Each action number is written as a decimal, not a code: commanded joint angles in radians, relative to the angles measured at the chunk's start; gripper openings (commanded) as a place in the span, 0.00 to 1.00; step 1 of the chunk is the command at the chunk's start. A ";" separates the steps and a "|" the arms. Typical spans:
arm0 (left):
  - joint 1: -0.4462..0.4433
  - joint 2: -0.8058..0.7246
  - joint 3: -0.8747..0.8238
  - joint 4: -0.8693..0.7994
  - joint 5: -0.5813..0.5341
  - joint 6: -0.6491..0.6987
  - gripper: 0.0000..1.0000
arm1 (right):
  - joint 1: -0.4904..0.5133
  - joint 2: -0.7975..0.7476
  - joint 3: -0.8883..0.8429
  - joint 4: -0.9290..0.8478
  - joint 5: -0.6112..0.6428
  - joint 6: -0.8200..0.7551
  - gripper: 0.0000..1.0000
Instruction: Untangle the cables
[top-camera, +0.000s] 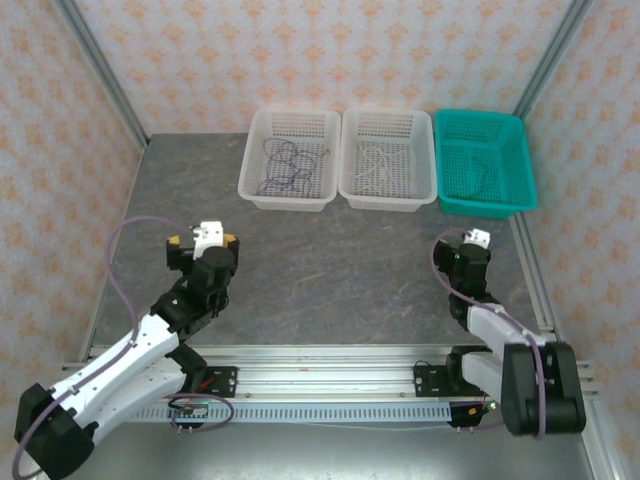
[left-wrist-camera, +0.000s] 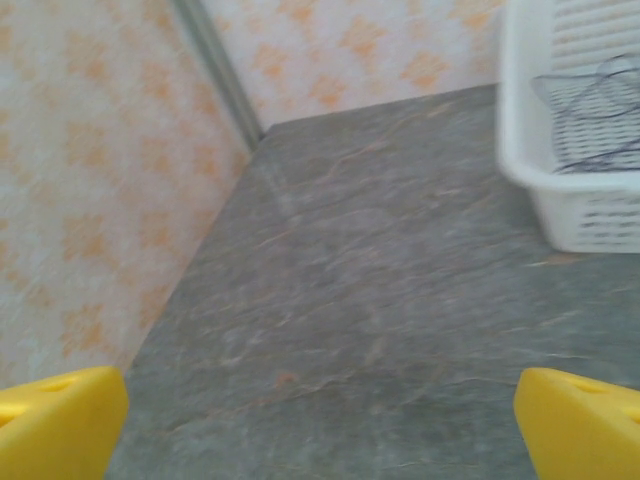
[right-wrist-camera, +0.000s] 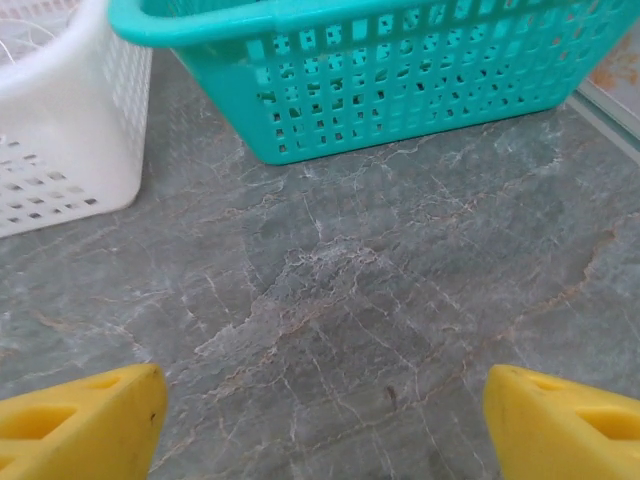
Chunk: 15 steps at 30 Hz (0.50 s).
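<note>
Dark cable (top-camera: 285, 165) lies looped in far-left basket (top-camera: 290, 200); left end effector (top-camera: 204, 240) and right end effector (top-camera: 473, 238) spread, empty over bench (top-camera: 330, 270); a grasp there could snag loops on mesh.

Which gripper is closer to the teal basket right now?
Right. The right gripper is just in front of the near wall of the teal basket. The left gripper is across the table, in front of and left of the leftmost white basket.

dark cable (top-camera: 285, 165), white cable (top-camera: 378, 165), green cable (top-camera: 480, 172) lie apart.
</note>
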 joint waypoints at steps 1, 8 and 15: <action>0.120 -0.039 -0.086 0.193 0.078 0.012 1.00 | 0.002 0.120 0.049 0.273 0.020 -0.055 0.84; 0.257 0.159 -0.192 0.515 0.262 0.026 1.00 | -0.001 0.385 0.147 0.338 0.011 -0.040 0.96; 0.403 0.560 -0.058 0.735 0.458 0.037 1.00 | 0.002 0.413 0.140 0.407 0.098 -0.009 0.99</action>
